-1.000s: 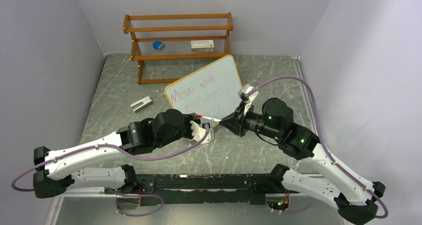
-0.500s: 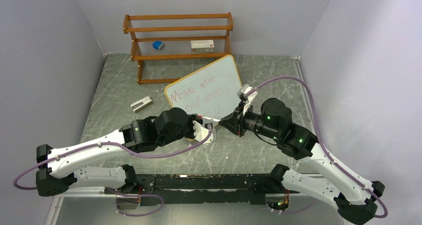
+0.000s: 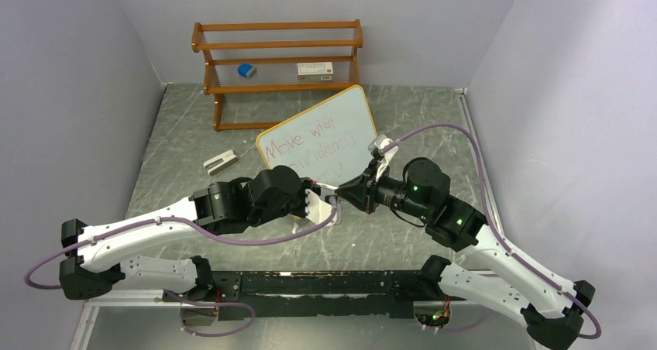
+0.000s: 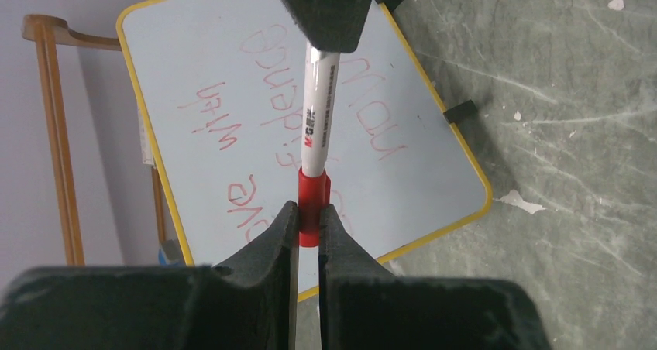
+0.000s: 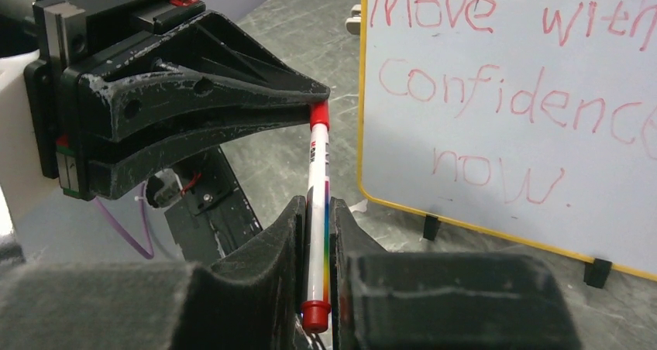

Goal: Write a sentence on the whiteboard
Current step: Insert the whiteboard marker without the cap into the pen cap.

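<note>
Just off whiteboard (image 4: 225, 63) edge, left tool (image 4: 308, 217) clamping marker (image 4: 319, 114)

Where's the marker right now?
Top view, centre, in front of the whiteboard: the marker is held between the left gripper (red cap) and right gripper (barrel).

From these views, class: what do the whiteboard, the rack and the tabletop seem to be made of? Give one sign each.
Whiteboard: smooth coated white panel, yellow frame perhaps wood; ink sits on top. Rack: varnished brown wood, by its sheen. Tabletop: grey-green, pale veins; stone or stone-print laminate, cannot tell.
</note>
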### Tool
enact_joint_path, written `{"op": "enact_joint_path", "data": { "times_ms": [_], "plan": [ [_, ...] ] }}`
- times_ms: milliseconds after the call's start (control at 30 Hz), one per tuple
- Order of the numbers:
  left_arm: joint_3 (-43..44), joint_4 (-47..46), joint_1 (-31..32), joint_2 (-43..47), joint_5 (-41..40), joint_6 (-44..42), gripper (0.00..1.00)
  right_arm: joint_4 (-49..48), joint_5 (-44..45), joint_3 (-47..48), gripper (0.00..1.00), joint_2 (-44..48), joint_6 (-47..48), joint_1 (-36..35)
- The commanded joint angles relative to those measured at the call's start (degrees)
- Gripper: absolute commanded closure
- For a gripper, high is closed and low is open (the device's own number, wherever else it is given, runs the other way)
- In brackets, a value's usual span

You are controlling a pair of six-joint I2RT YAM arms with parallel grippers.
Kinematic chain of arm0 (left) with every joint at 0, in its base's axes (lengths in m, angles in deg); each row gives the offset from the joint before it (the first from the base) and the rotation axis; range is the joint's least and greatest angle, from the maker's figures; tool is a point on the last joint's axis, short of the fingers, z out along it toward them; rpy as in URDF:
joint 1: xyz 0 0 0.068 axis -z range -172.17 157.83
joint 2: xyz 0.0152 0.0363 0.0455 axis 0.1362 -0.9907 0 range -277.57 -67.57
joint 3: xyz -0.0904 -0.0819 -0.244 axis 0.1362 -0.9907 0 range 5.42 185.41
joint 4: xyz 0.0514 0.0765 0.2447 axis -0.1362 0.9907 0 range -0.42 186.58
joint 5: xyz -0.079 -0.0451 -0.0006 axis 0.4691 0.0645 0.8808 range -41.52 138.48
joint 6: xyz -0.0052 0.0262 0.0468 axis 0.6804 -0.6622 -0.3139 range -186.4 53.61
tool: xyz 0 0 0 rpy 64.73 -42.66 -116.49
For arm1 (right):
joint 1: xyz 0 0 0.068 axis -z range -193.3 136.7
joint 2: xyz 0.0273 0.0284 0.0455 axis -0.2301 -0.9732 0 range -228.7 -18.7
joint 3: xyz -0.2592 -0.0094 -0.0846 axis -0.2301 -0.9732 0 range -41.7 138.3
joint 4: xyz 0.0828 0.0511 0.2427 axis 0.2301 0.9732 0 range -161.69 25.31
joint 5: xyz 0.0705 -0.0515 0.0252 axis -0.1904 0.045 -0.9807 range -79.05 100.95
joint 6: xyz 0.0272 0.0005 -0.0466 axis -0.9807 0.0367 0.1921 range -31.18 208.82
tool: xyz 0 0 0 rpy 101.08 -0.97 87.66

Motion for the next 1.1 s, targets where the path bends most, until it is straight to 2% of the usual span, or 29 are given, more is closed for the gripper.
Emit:
{"op": "enact_joint_path", "data": {
  "times_ms": [0, 267, 400, 500, 567, 767, 833, 933, 1067],
  "plan": [
    [4.7, 1.4, 2.6, -1.4, -2.0, -3.2, 0.95, -4.8, -0.5, -2.9, 1.0, -0.1, -1.4, 0.2],
    [10.1, 6.0, 8.8, -5.0, -9.9, -6.5, 0.95, -19.9, 2.0, -12.0, 1.0, 2.9, -2.6, 0.2],
    [9.7, 5.4, 10.0, -5.8, -15.1, -6.9, 0.93, -27.9, 4.6, -16.7, 1.0, 4.9, -1.8, 0.2],
    [9.6, 3.9, 10.1, -5.1, -17.4, -6.6, 0.75, -31.6, 6.6, -18.9, 1.0, 5.4, -0.3, 0.2],
    [9.8, 2.9, 10.1, -4.7, -18.5, -6.0, 0.57, -33.2, 7.7, -19.7, 1.0, 5.4, 1.0, 0.2],
    [9.2, -4.4, 10.1, -1.8, -21.6, -2.6, 0.37, -43.2, 10.4, -25.1, 1.0, 5.4, 4.8, 0.2],
    [8.7, -9.1, 10.1, -0.8, -25.5, 1.6, 0.28, -47.9, 10.4, -27.3, 1.0, 5.5, 6.2, 0.2],
    [9.6, -12.8, 10.1, -0.3, -31.6, 13.1, 0.19, -55.0, 10.0, -30.4, 1.0, 5.7, 7.9, 0.2],
    [14.2, -9.6, 9.8, -2.1, -39.9, 34.0, 0.11, -62.8, 9.7, -33.2, 1.0, 4.9, 10.8, 0.2]
  ]
}}
